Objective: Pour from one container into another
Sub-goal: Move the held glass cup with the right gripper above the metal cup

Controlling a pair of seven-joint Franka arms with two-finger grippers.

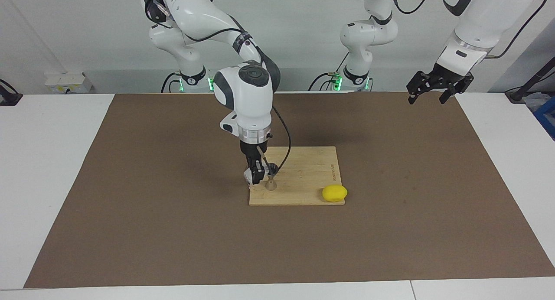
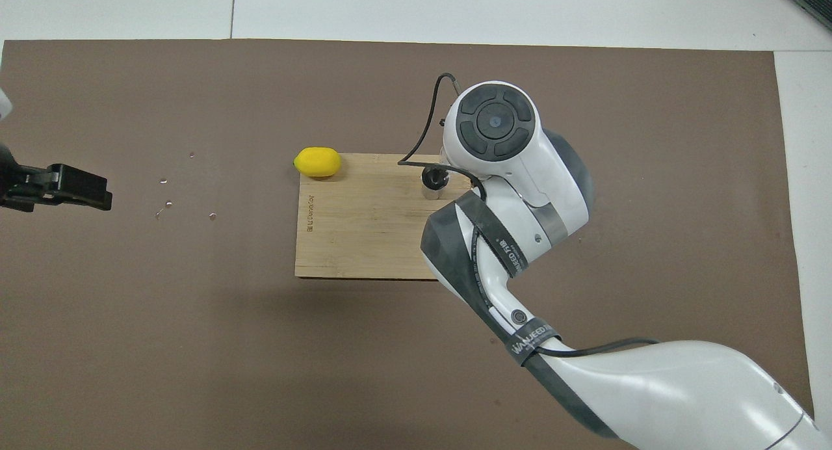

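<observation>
Brown matting [image 1: 130,204] is covering most of the white table [image 1: 43,161] in front of you, and a pale wall is closing off the scene where the two arm bases are standing.

Going from the right arm's end of the table toward the left arm's end in your facing view, you are first meeting the right arm, which is bending down from its base to the bamboo cutting board [image 1: 303,178] at the middle of the matting. Your right gripper [image 1: 256,177] is pointing straight down over the board's edge at that end, closed on the clear glass tumbler [image 1: 248,175], which is sitting low between the fingers and just beside the jigger. You cannot tell from here whether the tumbler is touching the board. From overhead the arm's wrist is hiding the glass completely.

Next you are coming to the silvery metal jigger [image 1: 270,178], which is standing upright on the board, its dark open mouth facing up [image 2: 433,177].

Further along, a yellow lemon [image 1: 334,193] [image 2: 317,162] is lying at the board's corner farthest from the robots, overhanging the edge toward the left arm's end.

A few small droplets [image 2: 168,203] are speckling the matting past the lemon.

Last, your left gripper [image 1: 439,87] is waiting in the air over the matting's edge near its base, its fingers spread wide and holding nothing [image 2: 71,188].
</observation>
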